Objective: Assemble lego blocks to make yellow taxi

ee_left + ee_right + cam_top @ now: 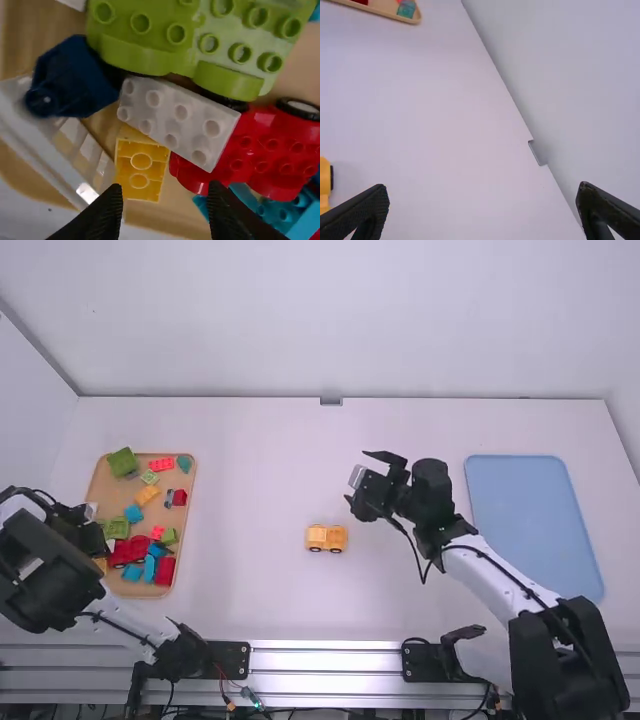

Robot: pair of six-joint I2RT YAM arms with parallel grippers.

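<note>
In the high view, my left gripper (92, 530) is over the left side of the wooden tray (189, 485) of blocks. My left gripper (166, 212) is about half open and closing in its wrist view, nothing between its fingers; beyond them lie a yellow block (140, 170) with its hollow side showing and a white block (175, 117). My right gripper (362, 480) is held above the table, right of and farther back than the yellow car (326, 538), which rests on its wheels. The open right gripper (482, 200) is empty in its wrist view, with part of the yellow car (324, 182) at the left edge.
Green pieces (170, 45), a red wheeled base (250, 155), blue blocks (285, 215) and a dark blue piece (75, 77) crowd around the white block. Another yellow block (148, 495) lies higher up the tray. A blue mat (530, 520) lies at the table's right.
</note>
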